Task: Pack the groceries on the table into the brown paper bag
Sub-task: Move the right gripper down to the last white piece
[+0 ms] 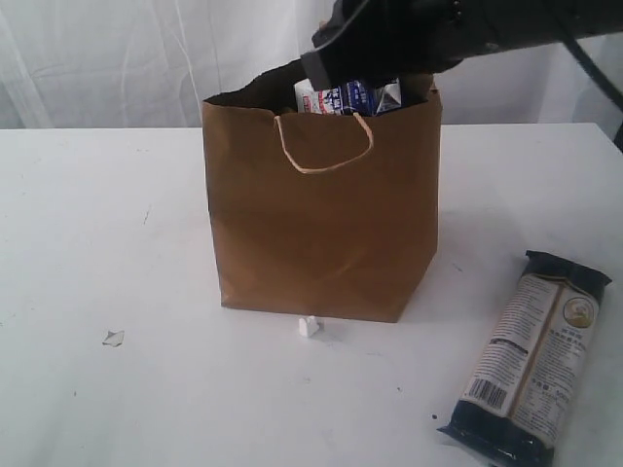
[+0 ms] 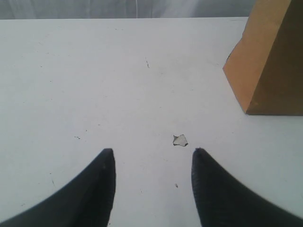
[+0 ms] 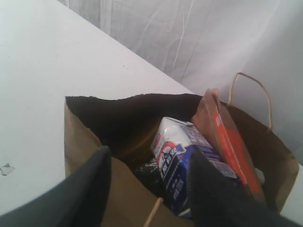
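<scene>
The brown paper bag [image 1: 321, 224] stands open in the middle of the table [image 1: 97, 243]. A small blue-white carton [image 1: 348, 96] pokes above its rim. In the right wrist view the carton [image 3: 177, 142] lies inside beside a brown pouch with an orange label [image 3: 227, 137], over something dark and shiny. My right gripper [image 3: 149, 151] hovers over the bag's mouth, open. One finger is over the near wall, the other over the carton, and neither grips anything. A long dark noodle packet [image 1: 535, 355] lies on the table at the right. My left gripper [image 2: 151, 151] is open and empty, low over bare table.
Small white scraps lie on the table, one left of the bag [image 1: 114, 338] and one at its front foot [image 1: 309, 326]. A scrap [image 2: 180, 140] sits just past my left fingertips, with the bag's corner [image 2: 270, 61] beyond. A white curtain hangs behind.
</scene>
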